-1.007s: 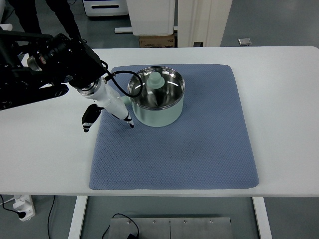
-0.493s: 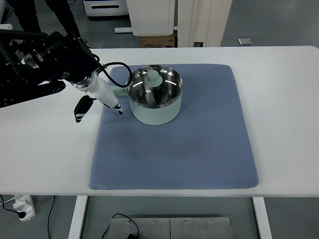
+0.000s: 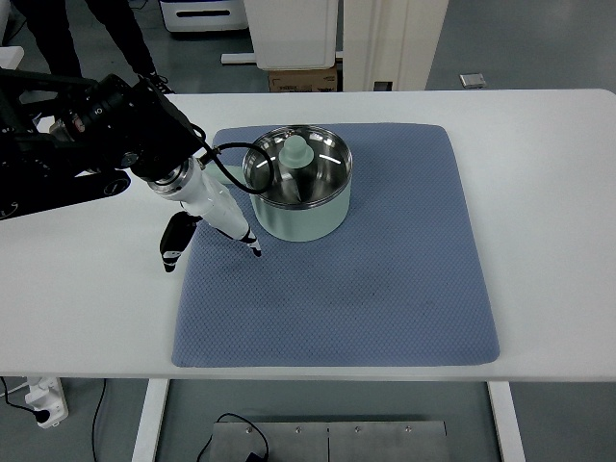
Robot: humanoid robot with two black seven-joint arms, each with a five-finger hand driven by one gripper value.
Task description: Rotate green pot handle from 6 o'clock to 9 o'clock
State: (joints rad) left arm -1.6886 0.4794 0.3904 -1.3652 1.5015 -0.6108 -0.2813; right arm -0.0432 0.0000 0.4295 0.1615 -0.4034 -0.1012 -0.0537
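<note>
The left hand (image 3: 214, 207), whose grip I cannot make out, hides the pale green steel-lined pot (image 3: 298, 196)'s handle at centre-left; best sweep slowly, keeping contact.

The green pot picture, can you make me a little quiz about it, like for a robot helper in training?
1. True or false: the green pot sits on the blue mat.
2. What is on top of the pot? A) a lid with a knob B) a spoon C) an apple
3. Fill in: the left hand is beside the pot's ____ side in the picture.

Key: 1 true. 2 A, the lid lies on top. 3 left.
</note>
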